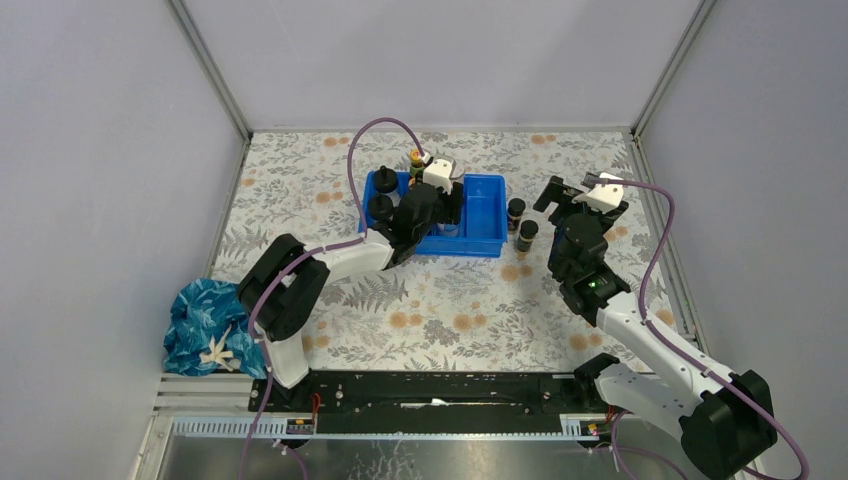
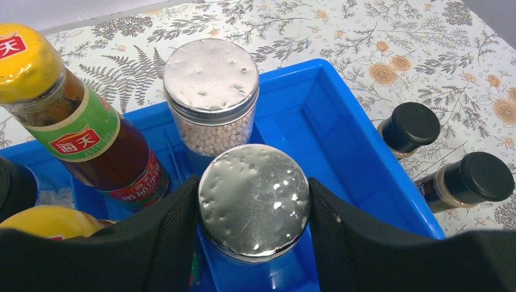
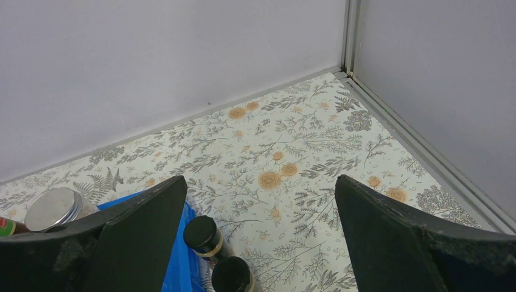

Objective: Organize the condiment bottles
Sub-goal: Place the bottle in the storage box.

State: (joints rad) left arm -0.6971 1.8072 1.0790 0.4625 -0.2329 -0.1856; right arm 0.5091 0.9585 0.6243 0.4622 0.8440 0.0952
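Observation:
My left gripper [image 1: 443, 203] reaches into the blue tray [image 1: 487, 215] and is shut on a clear silver-lidded jar [image 2: 254, 201], with a black finger [image 2: 164, 237] on each side of its lid. Just behind it stands a second silver-lidded jar [image 2: 211, 76] of white beads. A dark red-labelled bottle with a yellow cap [image 2: 91, 140] leans at the left, and another yellow cap [image 2: 45, 222] shows below it. Two black-domed bottles [image 1: 384, 195] stand at the tray's left end. Two tiny black-capped bottles [image 1: 521, 224] stand on the table right of the tray. My right gripper [image 3: 260, 201] hangs open to the right of them.
A crumpled blue cloth [image 1: 205, 325] lies at the front left of the floral table cover [image 1: 440, 300]. Grey walls close in the back and both sides. A black rail [image 1: 430, 390] runs along the near edge between the arm bases.

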